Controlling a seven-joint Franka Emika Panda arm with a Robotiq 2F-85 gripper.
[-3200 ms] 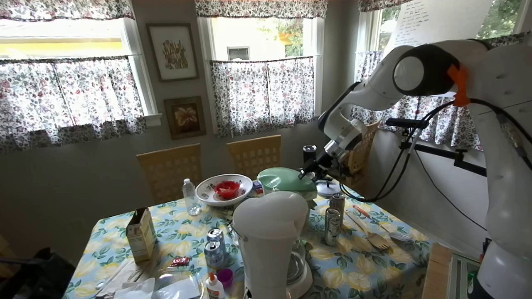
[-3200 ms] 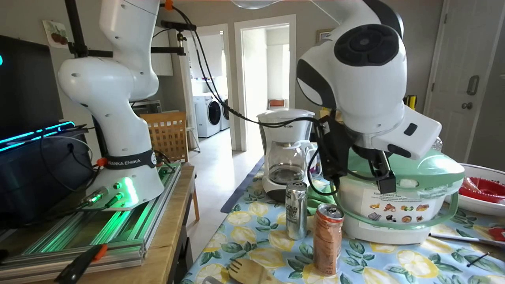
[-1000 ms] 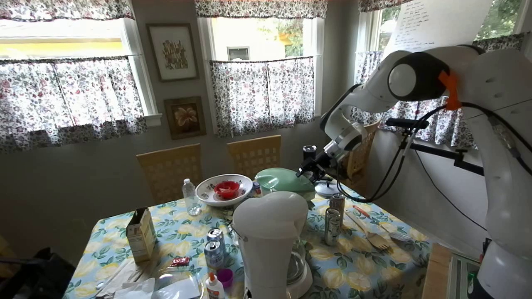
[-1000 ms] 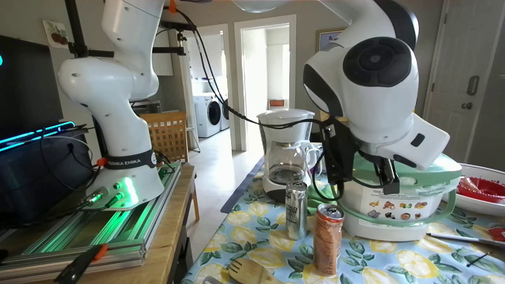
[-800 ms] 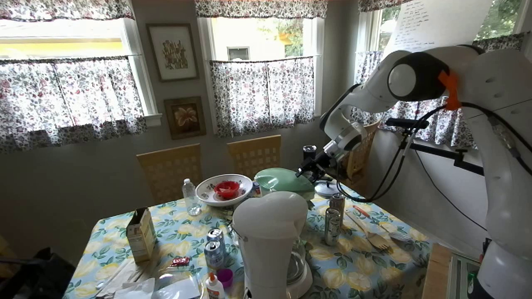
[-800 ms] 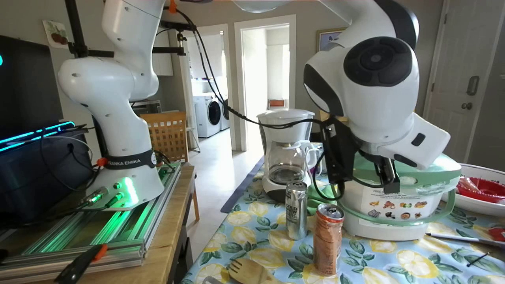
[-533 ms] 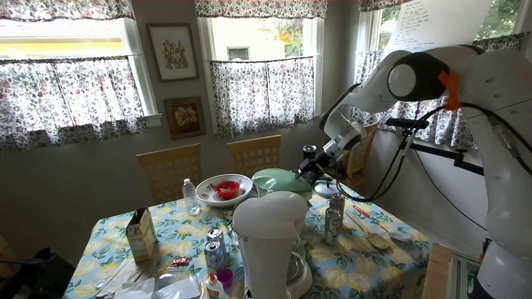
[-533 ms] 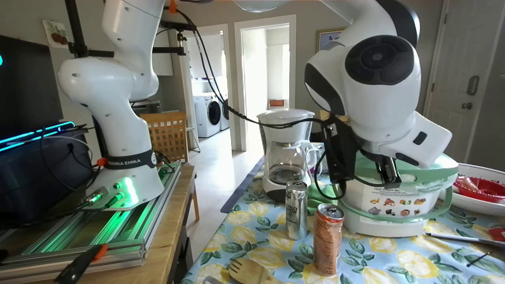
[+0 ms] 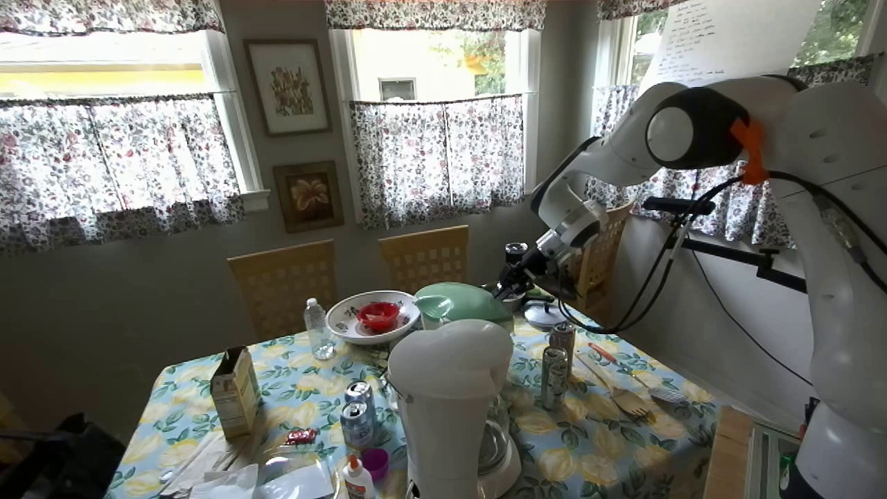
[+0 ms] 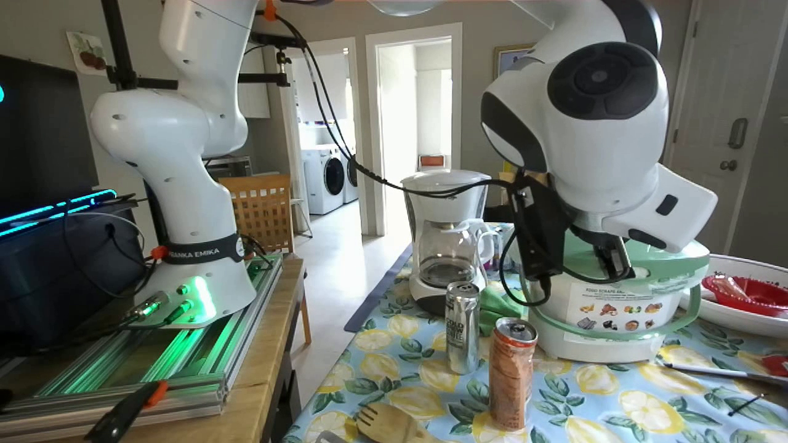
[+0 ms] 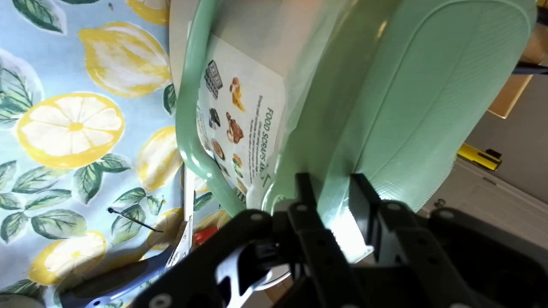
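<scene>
The worktop [image 9: 582, 443], covered by a lemon-print cloth, occupies the lower centre of an exterior view. The robot arm [image 9: 821, 138] extends into that frame from the right, its wrist angled down toward the centre. The white coffee maker [image 9: 450, 388] stands upright at lower centre of the same frame and partly hides the food-scraps bin [image 10: 603, 351], which stands upright on the worktop at lower right of an exterior view. The green lid [image 11: 428, 94] rests on top of the bin and extends from the centre to the upper right of the wrist view. The green handle [image 11: 185, 111] is lowered across the labelled front wall of the bin. The white bowl [image 9: 348, 324] is positioned just left of the green lid in an exterior view; the red bowl [image 9: 378, 316] rests inside it. The silver can [image 10: 462, 329] and the orange can [image 10: 513, 375] stand upright near each other at lower centre of an exterior view. The fingers [image 11: 306, 192], at lower centre of the wrist view, are part open at the rim of the green lid. A thin dark stick [image 11: 135, 220] lies on the cloth at lower left of the wrist view.
</scene>
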